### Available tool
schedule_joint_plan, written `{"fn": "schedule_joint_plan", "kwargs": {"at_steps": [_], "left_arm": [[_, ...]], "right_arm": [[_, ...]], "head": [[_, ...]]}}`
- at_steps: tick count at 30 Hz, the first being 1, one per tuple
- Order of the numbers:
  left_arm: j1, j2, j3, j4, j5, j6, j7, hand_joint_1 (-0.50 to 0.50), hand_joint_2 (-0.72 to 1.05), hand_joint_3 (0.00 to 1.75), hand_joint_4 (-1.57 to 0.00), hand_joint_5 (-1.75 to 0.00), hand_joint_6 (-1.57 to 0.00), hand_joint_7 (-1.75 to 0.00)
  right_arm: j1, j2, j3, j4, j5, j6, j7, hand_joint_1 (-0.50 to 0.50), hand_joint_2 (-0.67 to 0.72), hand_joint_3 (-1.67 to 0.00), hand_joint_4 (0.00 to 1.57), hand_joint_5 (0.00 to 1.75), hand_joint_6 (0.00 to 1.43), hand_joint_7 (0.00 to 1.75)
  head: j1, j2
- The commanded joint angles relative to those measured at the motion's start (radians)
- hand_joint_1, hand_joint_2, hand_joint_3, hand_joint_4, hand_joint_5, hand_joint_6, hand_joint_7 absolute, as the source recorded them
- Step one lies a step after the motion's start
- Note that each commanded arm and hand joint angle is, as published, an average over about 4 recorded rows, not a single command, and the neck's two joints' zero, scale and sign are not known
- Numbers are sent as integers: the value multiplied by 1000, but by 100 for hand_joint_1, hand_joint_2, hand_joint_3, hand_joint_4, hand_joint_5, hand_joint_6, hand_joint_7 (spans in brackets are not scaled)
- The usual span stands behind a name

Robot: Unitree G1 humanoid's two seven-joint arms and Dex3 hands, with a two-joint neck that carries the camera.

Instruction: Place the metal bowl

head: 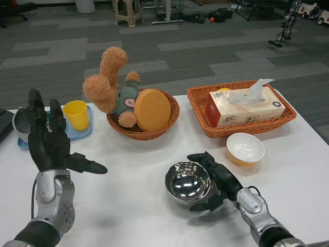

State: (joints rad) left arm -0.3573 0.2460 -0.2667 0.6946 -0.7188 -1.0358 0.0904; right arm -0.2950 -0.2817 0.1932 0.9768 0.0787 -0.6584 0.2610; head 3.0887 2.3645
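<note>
Fingers (205, 157) of the right hand (218, 180) are wrapped around the metal bowl (187, 181) near the table (133, 206) front edge, while the left hand (49, 144), farther off, is held spread and empty.

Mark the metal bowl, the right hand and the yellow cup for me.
metal bowl (187, 181): head view, on its shiny inner surface.
right hand (216, 180): head view, on the palm beside the bowl.
yellow cup (77, 115): head view, on its outer wall.
</note>
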Motion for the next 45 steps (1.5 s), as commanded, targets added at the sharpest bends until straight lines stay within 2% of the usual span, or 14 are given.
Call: {"fn": "schedule_joint_plan", "kwargs": {"at_steps": [1, 5, 8, 12, 17, 25, 32, 38, 41, 43, 45], "left_arm": [[-3, 2, -1, -1, 4, -7, -1, -50, -64, 9, 0, 0, 0, 0], [-7, 4, -5, -1, 4, -7, -1, -50, -64, 9, 0, 0, 0, 0], [-10, 4, -7, -1, 4, -7, -1, -50, -64, 9, 0, 0, 0, 0], [-14, 4, -11, 0, 3, -7, -1, -50, -64, 9, 0, 0, 0, 0], [-18, 4, -15, 4, 0, -7, -1, -50, -68, 9, 0, 0, 0, 0], [-19, 4, -16, 7, -4, -7, -1, -50, -64, 9, 0, 0, 0, 0], [-19, 6, -15, 12, -6, -7, -1, -50, -64, 9, 0, 0, 0, 0], [-23, 7, -14, 12, -7, -7, -1, -50, -68, 9, 0, 0, 0, 0], [-23, 8, -16, 11, -7, -7, -1, -50, -68, 9, 0, 0, 0, 0], [-23, 9, -16, 11, -7, -7, -1, -50, -68, 9, 0, 0, 0, 0], [-23, 10, -15, 11, -7, -7, -1, -50, -64, 9, 0, 0, 0, 0]], "right_arm": [[-3, -16, -26, -33, 6, 37, 27, -33, 14, -24, 0, 10, 0, 77], [10, -23, -65, -89, 6, 92, 65, -33, 33, -6, 0, 0, 0, 68], [22, -27, -87, -128, 6, 128, 87, -33, 44, 0, 0, 0, 0, 59], [35, -30, -110, -161, 33, 154, 102, -34, 50, 0, 0, 0, 0, 49], [50, -30, -115, -198, 115, 161, 115, -38, 53, 0, 0, 0, 0, 49], [73, -28, -132, -359, 209, 154, 104, -40, 53, 0, 0, 0, 0, 47], [69, -20, -160, -478, 247, 82, 27, -38, 53, 0, 0, 0, 0, 42], [20, -11, -164, -532, 251, -55, -143, -38, 49, 0, 0, 0, 0, 42], [-6, -14, -163, -530, 247, -76, -172, -38, 47, 0, 0, 0, 0, 42], [-19, -18, -163, -530, 243, -90, -210, -38, 47, 0, 0, 0, 0, 40], [-35, -13, -168, -525, 215, -123, -273, -38, 47, 0, 0, 0, 0, 37]], "head": [[-2, -5], [-6, -10], [-8, -13], [-9, -17], [-8, -18], [-4, -3], [-12, 43], [-22, 98], [-19, 124], [-7, 165], [3, 211]]}}
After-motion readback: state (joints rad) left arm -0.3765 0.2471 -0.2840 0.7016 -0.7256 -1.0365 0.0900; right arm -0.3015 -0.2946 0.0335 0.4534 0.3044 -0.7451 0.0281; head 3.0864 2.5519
